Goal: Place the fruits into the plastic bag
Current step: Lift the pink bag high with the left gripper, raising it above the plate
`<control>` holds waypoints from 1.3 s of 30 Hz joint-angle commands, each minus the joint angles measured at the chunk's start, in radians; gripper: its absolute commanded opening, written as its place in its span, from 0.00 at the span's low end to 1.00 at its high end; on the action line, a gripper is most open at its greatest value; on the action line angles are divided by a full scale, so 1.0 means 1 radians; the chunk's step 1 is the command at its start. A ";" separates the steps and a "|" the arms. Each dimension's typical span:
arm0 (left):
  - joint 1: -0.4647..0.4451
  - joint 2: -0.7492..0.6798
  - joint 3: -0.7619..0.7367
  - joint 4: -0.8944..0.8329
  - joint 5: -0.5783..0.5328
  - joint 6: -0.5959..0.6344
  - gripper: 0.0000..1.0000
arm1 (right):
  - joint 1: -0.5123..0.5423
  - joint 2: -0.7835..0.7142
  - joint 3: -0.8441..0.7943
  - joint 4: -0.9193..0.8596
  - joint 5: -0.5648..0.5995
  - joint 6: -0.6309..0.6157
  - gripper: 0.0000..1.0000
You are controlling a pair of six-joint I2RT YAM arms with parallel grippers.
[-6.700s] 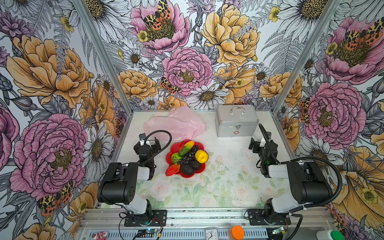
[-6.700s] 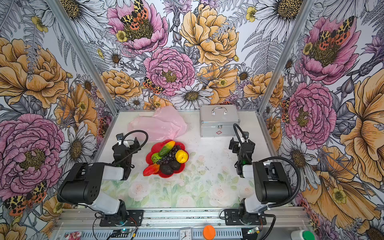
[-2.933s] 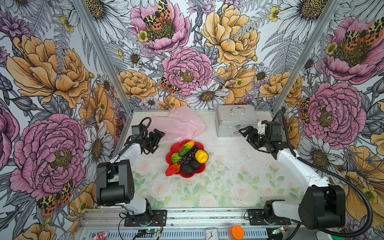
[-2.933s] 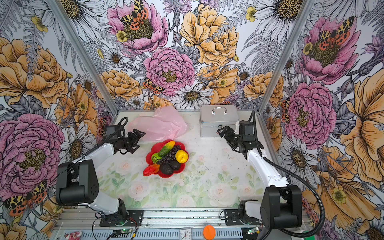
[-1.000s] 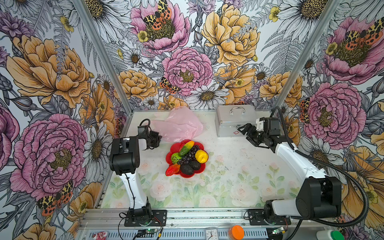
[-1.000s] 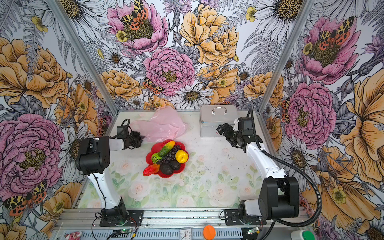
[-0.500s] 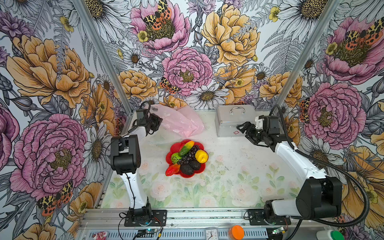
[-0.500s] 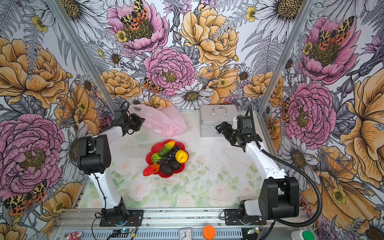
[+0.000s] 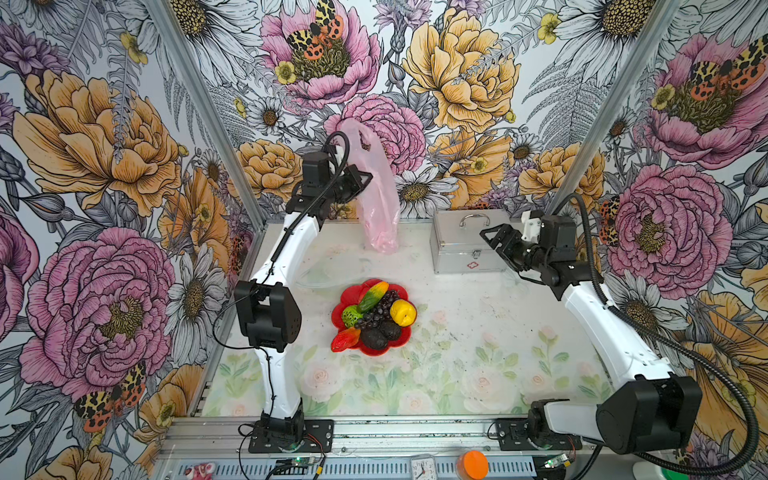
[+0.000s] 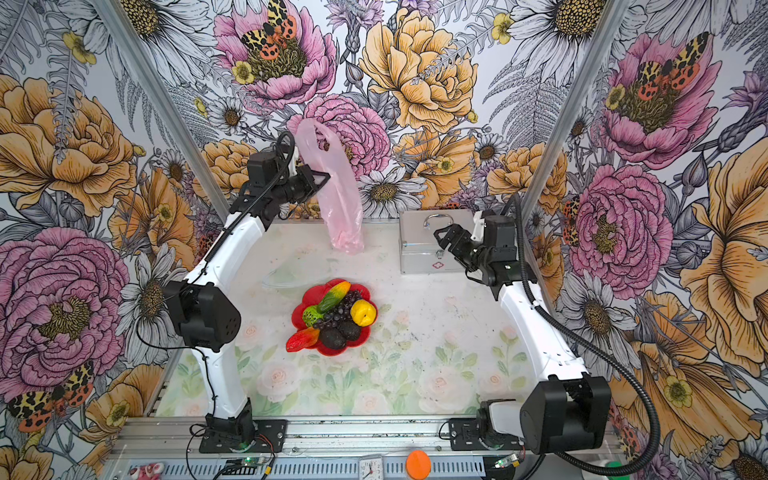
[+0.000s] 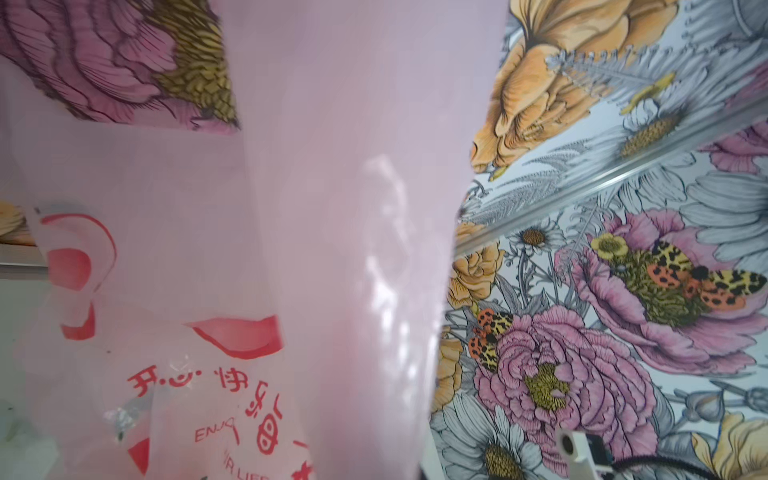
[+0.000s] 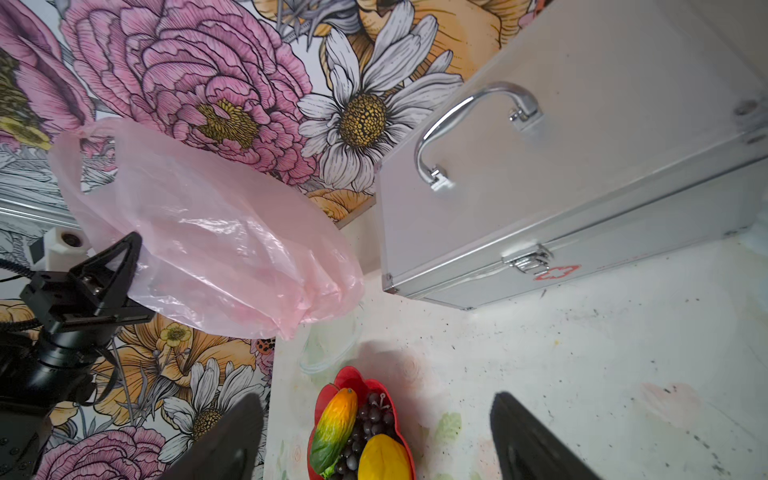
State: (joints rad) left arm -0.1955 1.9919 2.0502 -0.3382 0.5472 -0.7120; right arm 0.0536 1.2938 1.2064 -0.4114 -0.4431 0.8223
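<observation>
Okay, both top views first. I see the left gripper (image 9: 359, 183) clenched on the plastic bag (image 9: 379, 208), raised high over the back edge of the table (image 9: 478, 332). The bag hangs down in a narrow column with one handle loop (image 9: 353, 129) sticking up above the jaws. Its bottom end is at the table's back edge; I can't tell if it touches. The right gripper (image 9: 492, 239) is released and empty, jaws wide, just in front of the right end of the metal case (image 9: 457, 237). The fruits (image 9: 374, 318) are piled on the red plate (image 9: 351, 293), left of centre and near the left arm's elbow. There's bare table between bag and case, right of the plate, and all along the front edge.

Left wrist: the bag (image 11: 332, 208) fills most of the frame, with red print (image 11: 232, 336) on its lower part. Mostly wall (image 11: 623, 291) shows past its edge. The fingers aren't in frame.

Right wrist: both fingers (image 12: 232, 440) are spread wide with nothing held between them. The fruits (image 12: 345, 424) and plate rim (image 12: 353, 374) are ahead, and the case (image 12: 582, 166) is close on one side. The bag (image 12: 216, 241) is beyond, pinched in the left gripper (image 12: 116, 266), well apart from the plate.
</observation>
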 commanded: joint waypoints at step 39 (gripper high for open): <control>-0.348 -0.432 -0.197 -0.050 0.436 0.146 0.10 | -0.233 -0.016 0.160 -0.283 -0.182 0.044 1.00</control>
State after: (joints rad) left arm -0.5335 1.5780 1.8454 -0.4133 0.9520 -0.5514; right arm -0.1719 1.2739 1.3907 -0.6319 -0.6220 0.8352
